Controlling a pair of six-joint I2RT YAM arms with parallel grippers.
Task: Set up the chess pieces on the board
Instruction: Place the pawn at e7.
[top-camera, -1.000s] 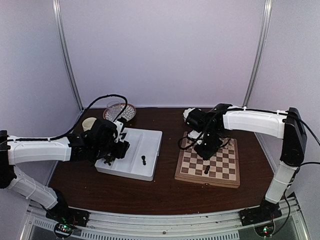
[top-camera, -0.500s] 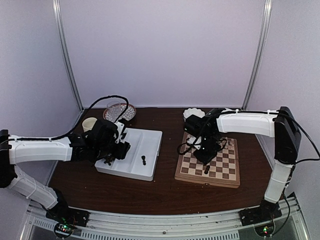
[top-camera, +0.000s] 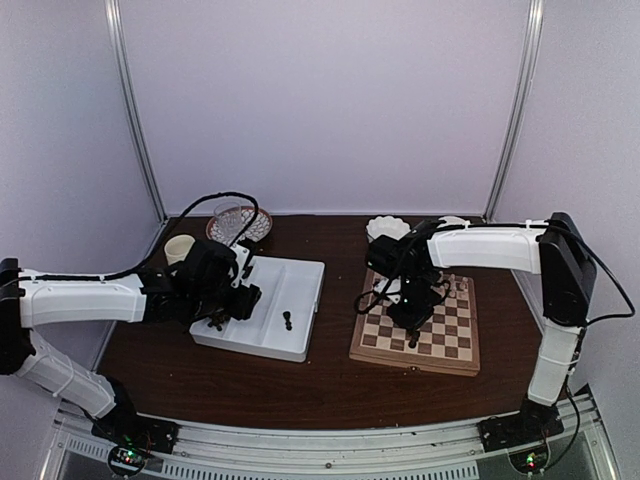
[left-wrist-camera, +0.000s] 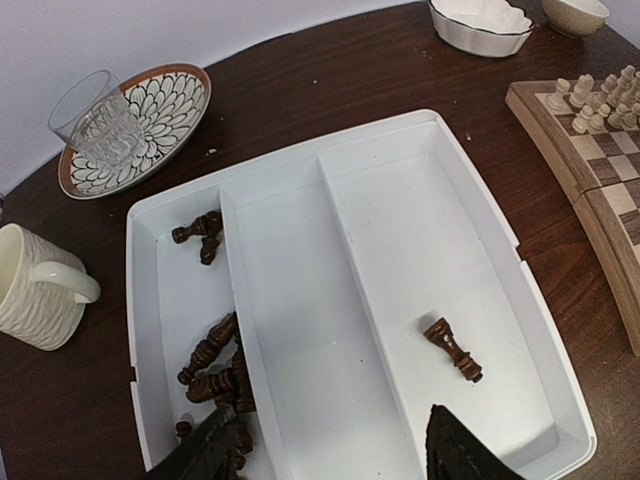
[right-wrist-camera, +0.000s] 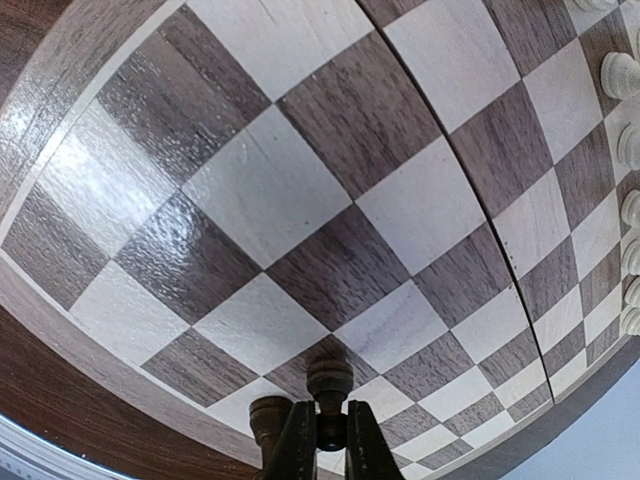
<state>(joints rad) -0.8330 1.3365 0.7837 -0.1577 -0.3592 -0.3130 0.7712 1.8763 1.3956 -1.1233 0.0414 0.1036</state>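
Right wrist | right pincer (right-wrist-camera: 328, 418) clamped on dark chessman (right-wrist-camera: 330, 380) | board (right-wrist-camera: 300, 200) beneath pincer | advice: lower upright, centre on one square; release gently

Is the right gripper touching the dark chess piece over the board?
Touching. The right wrist view shows the right gripper pinching the dark chess piece from both sides, no gap.

The left gripper (left-wrist-camera: 335, 455) hangs over the near end of a white three-part tray (left-wrist-camera: 290, 300), its dark fingers (left-wrist-camera: 215, 450) spread wide with nothing between them. Several dark chess pieces (left-wrist-camera: 215, 360) lie heaped in the tray's left compartment, and a single dark piece (left-wrist-camera: 452, 348) lies on its side in the right one. Beyond the tray a glass (left-wrist-camera: 100, 120) stands on a patterned plate (left-wrist-camera: 165, 110), a cream mug (left-wrist-camera: 35, 290) sits to the left, and the board (left-wrist-camera: 610, 190) with pale chessmen (left-wrist-camera: 590, 100) shows at the right edge
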